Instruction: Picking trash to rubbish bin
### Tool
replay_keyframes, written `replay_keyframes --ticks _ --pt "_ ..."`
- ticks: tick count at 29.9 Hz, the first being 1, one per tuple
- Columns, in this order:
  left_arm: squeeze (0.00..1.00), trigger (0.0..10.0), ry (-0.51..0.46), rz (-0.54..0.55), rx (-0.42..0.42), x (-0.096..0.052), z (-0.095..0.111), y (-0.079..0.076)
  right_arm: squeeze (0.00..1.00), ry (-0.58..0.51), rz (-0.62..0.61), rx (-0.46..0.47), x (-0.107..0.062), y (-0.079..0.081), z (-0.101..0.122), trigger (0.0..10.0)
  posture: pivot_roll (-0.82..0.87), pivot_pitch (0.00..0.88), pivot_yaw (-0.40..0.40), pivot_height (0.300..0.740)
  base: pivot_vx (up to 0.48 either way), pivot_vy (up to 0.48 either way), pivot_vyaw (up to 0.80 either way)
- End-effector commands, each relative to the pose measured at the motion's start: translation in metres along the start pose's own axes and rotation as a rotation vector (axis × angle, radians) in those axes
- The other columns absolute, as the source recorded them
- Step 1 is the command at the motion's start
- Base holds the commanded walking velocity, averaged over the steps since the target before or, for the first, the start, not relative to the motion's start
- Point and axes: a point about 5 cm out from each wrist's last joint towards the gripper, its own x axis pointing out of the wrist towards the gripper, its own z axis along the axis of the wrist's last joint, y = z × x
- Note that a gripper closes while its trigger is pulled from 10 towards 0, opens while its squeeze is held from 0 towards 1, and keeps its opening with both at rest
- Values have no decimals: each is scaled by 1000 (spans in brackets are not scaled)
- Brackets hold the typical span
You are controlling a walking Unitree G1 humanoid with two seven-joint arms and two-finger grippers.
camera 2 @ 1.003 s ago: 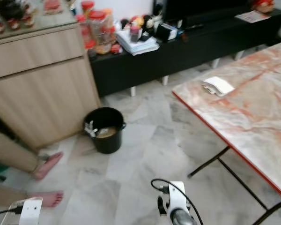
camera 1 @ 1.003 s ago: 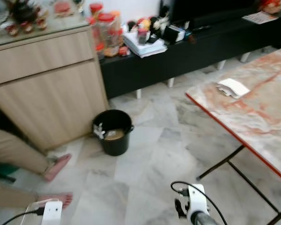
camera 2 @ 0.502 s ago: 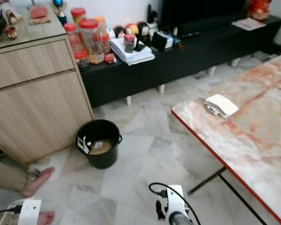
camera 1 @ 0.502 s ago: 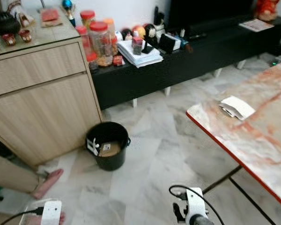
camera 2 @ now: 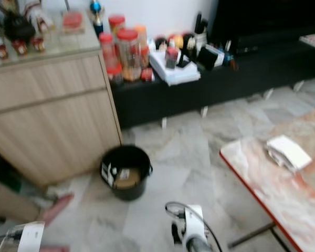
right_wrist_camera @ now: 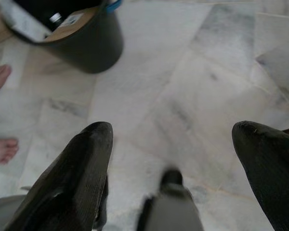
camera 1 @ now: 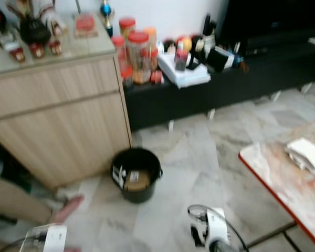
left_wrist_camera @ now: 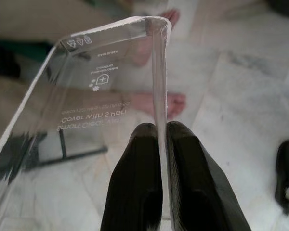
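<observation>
To finish well, the robot should walk up to the black rubbish bin point(camera 1: 136, 174) on the floor beside the wooden cabinet point(camera 1: 58, 121), then release directly above it. The left gripper point(left_wrist_camera: 161, 139) pinches clear plastic packaging point(left_wrist_camera: 86, 96) between clenched fingers. The right gripper point(right_wrist_camera: 171, 144) is spread wide, empty.

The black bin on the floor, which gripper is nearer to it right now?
Right, by a little. The black bin stands ahead between both; the right gripper hangs open just behind it, and the left gripper, pinching clear plastic packaging, sits farther left.
</observation>
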Motion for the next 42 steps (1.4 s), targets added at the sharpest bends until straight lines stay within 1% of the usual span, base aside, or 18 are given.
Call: replay_keyframes --ticks 1,2,9,13,15,18,25,28,30,31,33,36,37,38,39,40,42 --pt "0 10000 15 -22 15 -1 -3 -7 0 2 -18 15 -1 -7 -3 10000 137 113 32 740 435 0 0" --pt "0 10000 14 -26 17 -1 -3 -8 0 -4 -16 34 -2 -7 -3 10000 135 117 32 740 442 0 0" --pt "0 10000 17 -26 17 -2 -4 -8 0 -8 -14 47 -2 -6 -3 10000 140 122 33 740 441 0 0" --pt "0 10000 21 -23 17 -2 -5 -7 0 -11 -5 20 -2 -5 -2 10000 139 128 33 740 441 0 0" --pt "0 10000 21 -23 17 -2 -5 -7 0 -18 0 26 -2 -5 -2 10000 139 128 33 740 442 0 0" --pt "0 10000 19 -22 16 -2 -5 -7 0 -11 -1 21 -2 -4 -3 10000 142 134 32 740 440 0 590" --pt "0 10000 13 -23 14 -2 -4 -7 0 -3 4 28 -2 -4 -4 10000 141 140 30 740 440 0 0" --pt "0 10000 -32 -30 8 -1 5 -9 0 0 2 21 -2 -5 -4 10000 142 147 26 740 0 0 0" --pt "0 10000 -48 -34 21 0 9 -10 0 5 6 -2 -2 -4 -4 10000 140 146 25 740 0 0 0" --pt "0 10000 -72 -36 23 1 15 -11 0 3 11 -14 -1 -4 -3 10000 138 148 24 740 0 0 0" --pt "0 10000 -95 -42 29 1 21 -13 0 0 15 -13 -1 -3 -3 10000 139 148 22 740 0 0 0" --pt "0 10000 -161 -98 84 1 38 -26 0 -16 15 -12 0 -3 3 10000 142 152 20 740 0 0 0" --pt "0 10000 -214 -132 154 0 48 -35 0 -28 19 -17 1 -3 6 10000 142 152 20 740 0 0 0" --pt "0 10000 -263 -177 180 -1 60 -45 0 -38 25 -23 1 -2 10 10000 140 155 18 740 0 0 0" --pt "0 10000 -263 -177 180 -1 60 -45 0 -38 25 -23 1 -2 10 10000 140 155 18 740 0 0 0" --pt "0 10000 -324 -243 205 -4 75 -59 0 -52 34 -31 3 0 16 10000 140 156 15 740 0 0 0" --pt "0 10000 -391 -323 229 -9 91 -75 0 -80 54 -37 4 3 25 10000 138 157 13 740 0 0 0"
